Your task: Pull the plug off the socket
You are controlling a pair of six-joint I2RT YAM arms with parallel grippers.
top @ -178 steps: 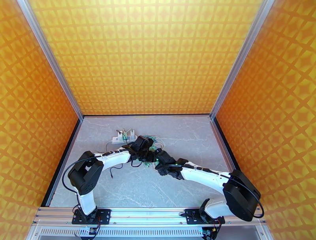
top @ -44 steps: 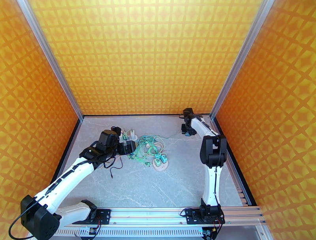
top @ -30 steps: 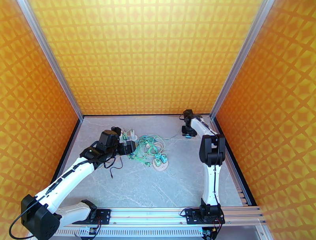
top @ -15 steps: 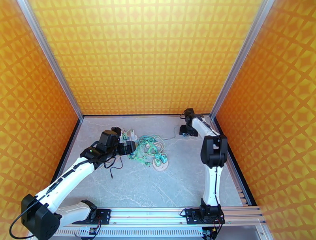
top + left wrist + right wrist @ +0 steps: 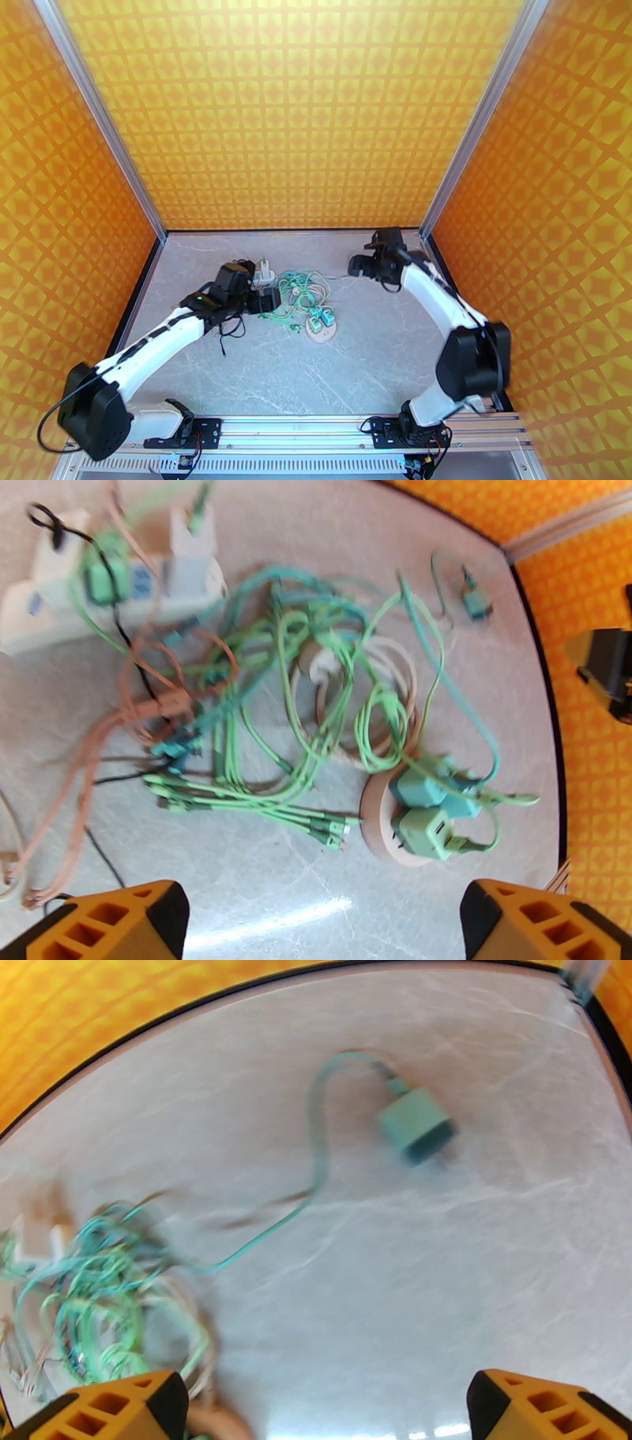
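Observation:
The white socket strip point(image 5: 47, 614) lies at the back left of the table, with a green plug point(image 5: 107, 575) and a white adapter point(image 5: 193, 567) still standing in it. In the top view the socket strip point(image 5: 261, 276) sits just behind my left gripper point(image 5: 267, 298), which hovers open over the cable tangle point(image 5: 316, 685). A loose green plug point(image 5: 415, 1124) lies flat on the table with its teal cable trailing toward the tangle. My right gripper point(image 5: 357, 264) is open above and beside that plug, holding nothing. Orange fingertips point(image 5: 110, 1406) frame the right wrist view.
A round tan disc point(image 5: 320, 331) carries three green adapters point(image 5: 426, 819) at the right of the tangle. Brown and black cables point(image 5: 118, 717) spread left of it. Orange walls close the table on three sides; the right wall's black edge point(image 5: 608, 1023) runs near the loose plug.
My right gripper opened and let go of the green plug near the back right corner, then lifted a little away. My left gripper shifted slightly right over the cables.

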